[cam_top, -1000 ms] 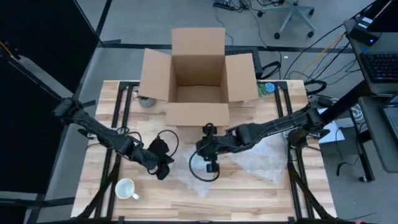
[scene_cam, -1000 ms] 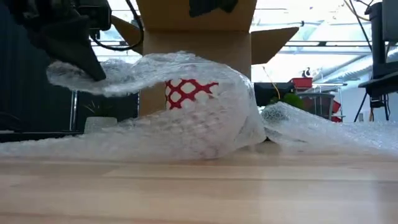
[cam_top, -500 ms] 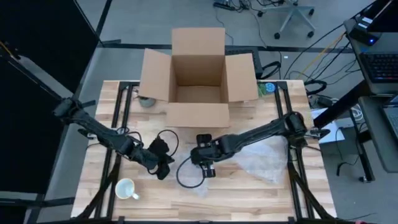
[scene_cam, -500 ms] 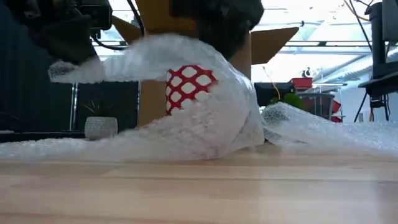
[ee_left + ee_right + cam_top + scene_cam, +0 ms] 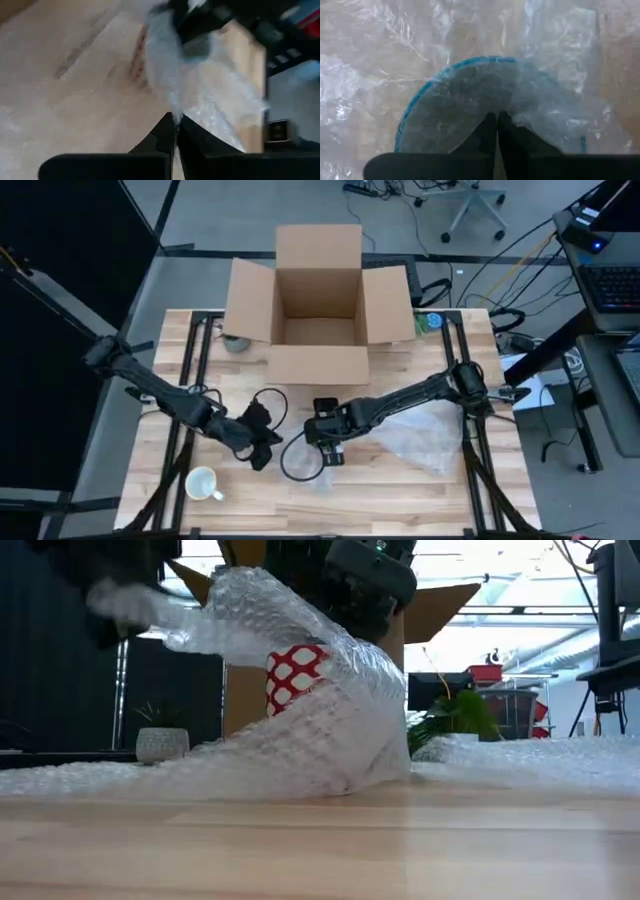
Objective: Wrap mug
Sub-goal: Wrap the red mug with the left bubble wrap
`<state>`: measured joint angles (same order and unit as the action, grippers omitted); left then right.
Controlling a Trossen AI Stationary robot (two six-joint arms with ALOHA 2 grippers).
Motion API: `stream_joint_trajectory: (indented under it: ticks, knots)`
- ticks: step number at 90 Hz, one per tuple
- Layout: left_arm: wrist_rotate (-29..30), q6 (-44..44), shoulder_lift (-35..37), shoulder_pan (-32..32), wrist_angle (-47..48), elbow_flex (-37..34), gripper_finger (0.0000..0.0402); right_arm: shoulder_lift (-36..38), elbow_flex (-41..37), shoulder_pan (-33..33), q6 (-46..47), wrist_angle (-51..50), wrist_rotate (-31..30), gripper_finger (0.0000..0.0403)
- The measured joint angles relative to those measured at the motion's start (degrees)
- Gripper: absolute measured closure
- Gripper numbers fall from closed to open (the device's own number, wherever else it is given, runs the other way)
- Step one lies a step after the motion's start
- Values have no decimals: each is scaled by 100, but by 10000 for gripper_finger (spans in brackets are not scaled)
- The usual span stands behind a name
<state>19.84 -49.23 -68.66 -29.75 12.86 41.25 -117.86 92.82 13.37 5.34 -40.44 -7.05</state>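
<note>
A red-and-white patterned mug (image 5: 293,676) stands on the table under a sheet of clear bubble wrap (image 5: 330,730). Its blue rim (image 5: 427,85) shows through the wrap in the right wrist view. The wrap's far part (image 5: 420,435) lies flat on the table to the right. My left gripper (image 5: 262,446) is left of the mug and shut on the wrap's raised end. My right gripper (image 5: 326,444) is shut on the wrap just above the mug. My left gripper pinches the bubble wrap's free edge (image 5: 174,118) between its two fingertips. It holds that end up in the air (image 5: 150,615), left of and above the mug. The wrap slopes down from it over the mug. My right gripper points down and pinches a fold of the bubble wrap (image 5: 512,119) between its shut fingers, right over the mug's open mouth. The wrap is draped over the mug, with its lower part on the table.
An open cardboard box (image 5: 318,300) stands at the table's far edge behind the mug. A white mug (image 5: 203,483) sits near the front left corner. A small grey pot (image 5: 161,745) stands at the far left.
My right gripper has moved toward the table's left and near edge and come down over the mug, drawing the wrap across it. The loose wrap on the right has flattened. My left gripper has raised the wrap's free end higher. The mug has stayed in place.
</note>
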Motion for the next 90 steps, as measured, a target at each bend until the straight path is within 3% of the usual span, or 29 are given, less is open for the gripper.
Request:
stream_joint_trajectory:
  ticks: [18, 30, 44, 63, 90]
  knots:
    - [-107, 621, 349, -74, 41, 103, 401, -2, 0, -2, -42, 43, -11, 403]
    - [170, 628, 668, -161, 76, 103, 401, -2, 1, -4, -42, 100, -31, 403]
    - [-196, 654, 824, -226, 182, 103, 401, -2, -1, -4, -97, 198, -17, 403]
    - [-188, 455, 789, -224, 356, -62, 398, -11, -9, -15, -174, 213, -6, 403]
    - [-321, 509, 753, -111, 383, -65, 307, -15, -15, -17, -153, 153, -11, 403]
